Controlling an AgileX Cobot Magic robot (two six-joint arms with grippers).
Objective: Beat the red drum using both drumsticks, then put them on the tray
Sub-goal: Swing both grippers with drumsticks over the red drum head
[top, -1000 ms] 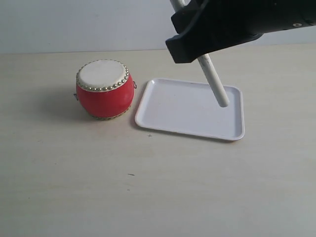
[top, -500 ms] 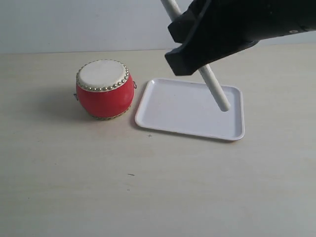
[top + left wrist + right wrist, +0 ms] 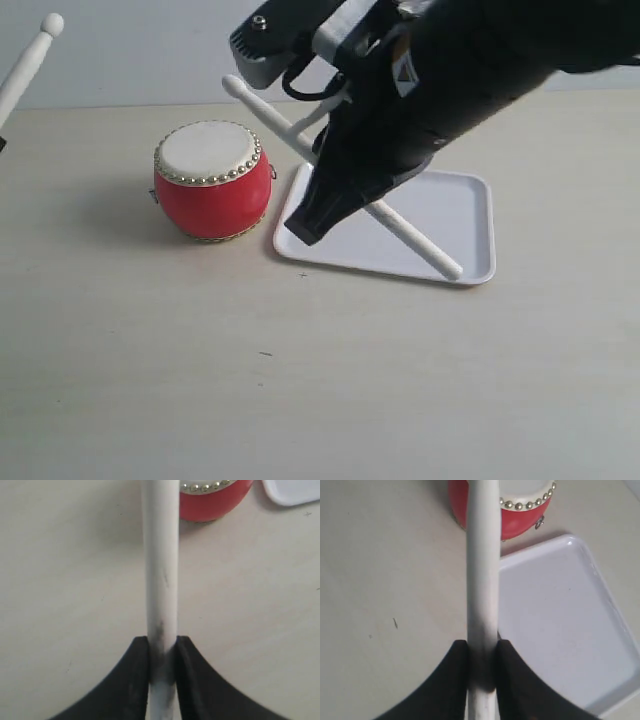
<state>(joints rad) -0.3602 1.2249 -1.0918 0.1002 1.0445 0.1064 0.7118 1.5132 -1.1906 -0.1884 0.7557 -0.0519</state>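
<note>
The red drum (image 3: pixel 212 180), a glossy barrel with a cream skin ringed by brass studs, stands on the pale table (image 3: pixel 300 380) just left of the flat white tray (image 3: pixel 462 205), whose left part is hidden behind the right arm (image 3: pixel 450 90). Of two slim pale sticks, the right drumstick (image 3: pixel 418 247) slants across the tray, its middle hidden by that arm and pinched in the right gripper (image 3: pixel 482 647). The left drumstick (image 3: pixel 24 68), grey-scuffed, is clamped in the left gripper (image 3: pixel 162 642) and mostly cut off at the exterior view's left edge.
</note>
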